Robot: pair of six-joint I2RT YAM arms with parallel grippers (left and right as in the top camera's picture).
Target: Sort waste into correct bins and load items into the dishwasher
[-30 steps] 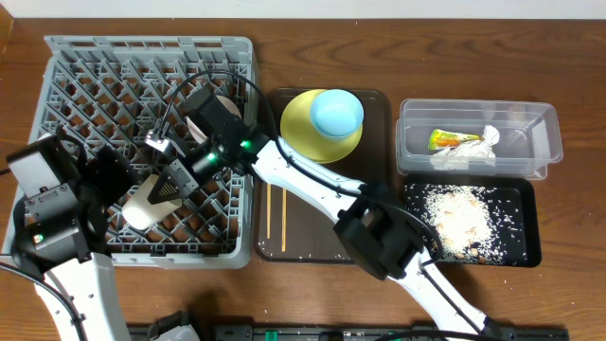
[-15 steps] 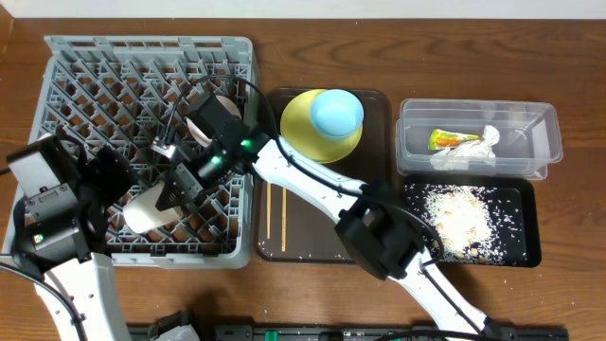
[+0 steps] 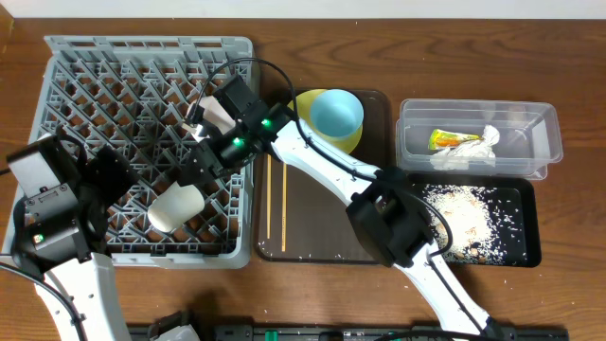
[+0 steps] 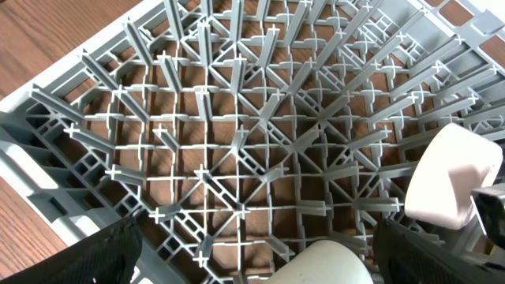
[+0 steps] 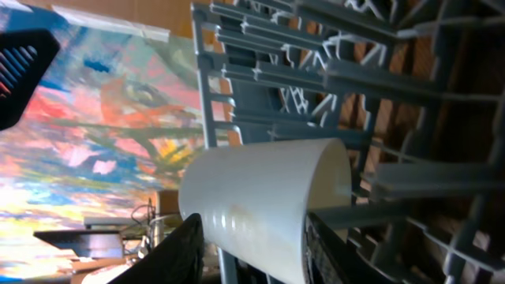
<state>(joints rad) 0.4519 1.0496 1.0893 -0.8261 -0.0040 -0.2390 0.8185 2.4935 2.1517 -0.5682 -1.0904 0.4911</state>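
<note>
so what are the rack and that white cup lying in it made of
rack: looks like moulded grey plastic, matt, a lattice of thin ribs and pegs. white cup: smooth, opaque, with a soft sheen; ceramic or hard plastic, can't tell which.

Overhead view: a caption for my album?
The right fingers beside a white cup lying in the grey dish rack.

A dark brown serving tray (image 3: 317, 227) lies flat on the wooden table (image 3: 578, 303), near its middle.
</note>
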